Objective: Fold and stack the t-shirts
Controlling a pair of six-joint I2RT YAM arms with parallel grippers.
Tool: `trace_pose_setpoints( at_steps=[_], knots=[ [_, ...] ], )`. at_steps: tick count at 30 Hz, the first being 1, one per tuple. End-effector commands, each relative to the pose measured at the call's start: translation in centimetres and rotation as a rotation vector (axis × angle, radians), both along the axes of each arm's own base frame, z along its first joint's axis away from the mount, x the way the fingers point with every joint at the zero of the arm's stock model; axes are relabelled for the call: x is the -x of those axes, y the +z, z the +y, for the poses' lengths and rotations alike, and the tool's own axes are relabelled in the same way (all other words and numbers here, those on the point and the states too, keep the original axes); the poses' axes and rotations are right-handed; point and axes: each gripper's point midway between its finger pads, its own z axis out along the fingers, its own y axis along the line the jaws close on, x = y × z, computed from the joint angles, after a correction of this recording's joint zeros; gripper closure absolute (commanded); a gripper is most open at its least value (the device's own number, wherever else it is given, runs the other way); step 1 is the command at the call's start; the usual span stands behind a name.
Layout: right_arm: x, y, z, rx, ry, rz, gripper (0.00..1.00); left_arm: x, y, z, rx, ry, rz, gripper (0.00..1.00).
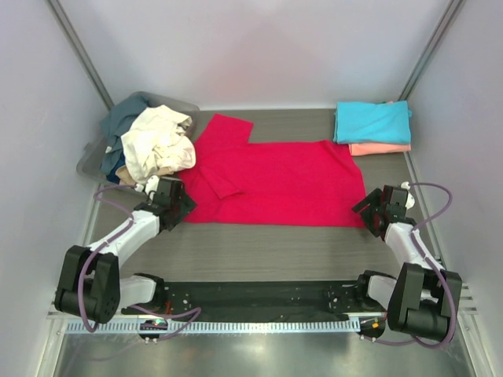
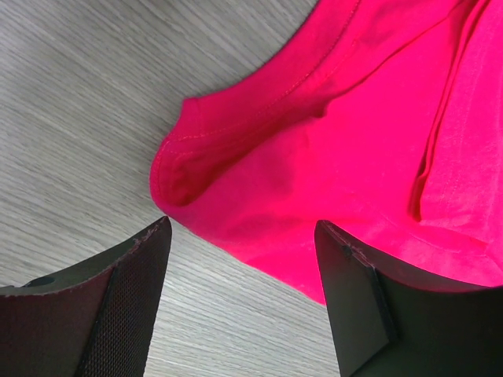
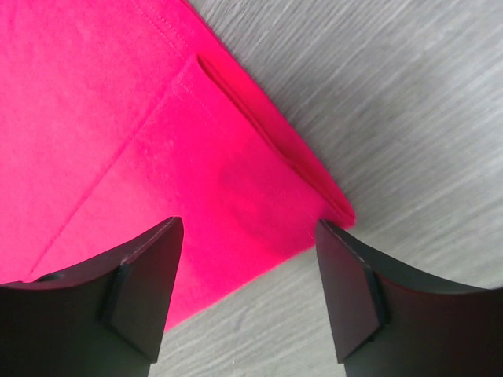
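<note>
A crimson red t-shirt lies spread on the table, partly folded, one sleeve pointing to the back left. My left gripper is open over its near left corner, empty. My right gripper is open over its near right corner, empty. A folded turquoise t-shirt lies on a folded salmon pink t-shirt at the back right. A crumpled cream t-shirt lies on a slate blue t-shirt at the back left.
A grey plastic tub holds the cream and slate blue shirts at the back left. Grey walls close in the left, right and back. Bare wood-grain table lies between the red shirt and the arm bases.
</note>
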Motion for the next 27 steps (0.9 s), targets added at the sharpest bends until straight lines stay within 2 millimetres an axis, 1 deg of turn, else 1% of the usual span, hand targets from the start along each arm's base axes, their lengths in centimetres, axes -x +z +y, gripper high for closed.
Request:
trace_pose_setpoints(
  at_steps=[1, 4, 6, 7, 12, 13, 15, 16, 17, 18, 19, 20, 21, 23, 24, 25, 26, 27],
  knots=[
    [1.3, 0.6, -0.1, 0.015, -0.015, 0.008, 0.25, -0.6, 0.5, 0.5, -0.003, 0.034, -0.039, 0.26],
    [1.5, 1.6, 0.0, 0.006, -0.032, -0.016, 0.23, -0.2, 0.1, 0.9, -0.024, 0.043, -0.033, 0.26],
    [1.7, 1.7, 0.1, 0.002, -0.039, -0.022, 0.23, -0.1, -0.2, 1.2, -0.033, 0.049, -0.032, 0.26],
    [1.8, 1.5, 0.1, -0.004, -0.044, -0.019, 0.23, -0.4, 0.0, 1.0, -0.025, 0.048, -0.047, 0.26],
    [2.4, 0.0, 0.3, -0.022, -0.055, 0.029, 0.23, -0.5, -0.8, 1.0, -0.025, 0.045, -0.044, 0.27],
    [2.2, -0.1, 0.2, -0.022, -0.056, 0.024, 0.24, -0.5, -0.9, 1.0, -0.026, 0.045, -0.041, 0.27],
    [2.3, -0.6, 0.3, -0.027, -0.057, 0.037, 0.28, -0.4, -1.1, 1.0, -0.031, 0.043, -0.033, 0.29],
    [1.9, -0.6, 0.2, -0.024, -0.057, 0.024, 0.30, -0.5, -1.2, 1.1, -0.033, 0.045, -0.035, 0.30],
    [1.8, -0.8, 0.2, -0.024, -0.057, 0.024, 0.35, -0.5, -1.2, 1.1, -0.033, 0.047, -0.037, 0.33],
    [1.6, -1.1, 0.1, -0.024, -0.054, 0.033, 0.36, -0.5, -1.2, 1.2, -0.036, 0.049, -0.038, 0.35],
    [1.5, -1.3, -0.6, 0.005, -0.073, 0.038, 0.39, -0.7, -1.2, 1.3, -0.036, 0.051, -0.047, 0.37],
    [1.4, -1.4, -0.7, 0.010, -0.072, 0.041, 0.45, -0.7, -1.2, 1.3, -0.034, 0.053, -0.050, 0.41],
    [1.2, -1.4, -0.7, 0.011, -0.070, 0.040, 0.48, -0.8, -1.2, 1.4, -0.039, 0.051, -0.053, 0.43],
    [0.6, -1.6, -0.7, 0.007, -0.066, 0.029, 0.63, -1.0, -1.1, 1.7, -0.045, 0.055, -0.055, 0.50],
    [0.3, -1.6, -0.7, 0.006, -0.060, 0.020, 0.73, -1.1, -1.1, 1.7, -0.047, 0.052, -0.057, 0.54],
    [0.2, -1.7, -0.7, 0.004, -0.054, 0.021, 0.86, -1.3, -1.0, 1.7, -0.045, 0.049, -0.066, 0.62],
    [0.2, -1.7, -0.7, 0.006, -0.053, 0.018, 0.93, -1.3, -1.0, 1.6, -0.043, 0.043, -0.066, 0.69],
    [0.0, -1.6, -0.1, -0.018, -0.031, 0.010, 0.99, -1.4, -0.8, 1.5, -0.040, 0.039, -0.072, 0.76]
  ],
)
